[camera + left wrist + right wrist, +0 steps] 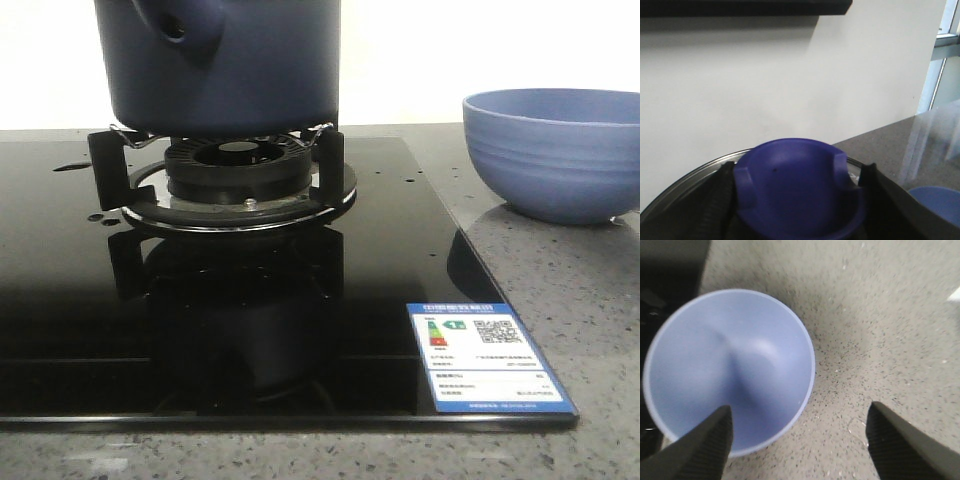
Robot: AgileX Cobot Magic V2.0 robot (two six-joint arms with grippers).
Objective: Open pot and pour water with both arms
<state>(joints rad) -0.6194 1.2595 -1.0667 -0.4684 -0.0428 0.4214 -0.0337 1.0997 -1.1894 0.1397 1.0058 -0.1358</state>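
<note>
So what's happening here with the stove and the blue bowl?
A dark blue pot sits on the gas burner of a black stove. The left gripper is closed around a blue knob, apparently the handle of a glass lid with a metal rim. The right gripper hangs open above an empty light blue bowl on the speckled counter beside the stove. No pouring is visible.

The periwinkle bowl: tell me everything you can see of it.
The bowl is light periwinkle blue with faint horizontal ribs on its outer wall and a smooth, rounded inside that looks empty in the right wrist view. It stands upright on the speckled grey countertop, right of the black stove top, apart from the pot. The right gripper hangs above it, jaws apart, one finger over its rim; whether they touch is unclear.
</note>
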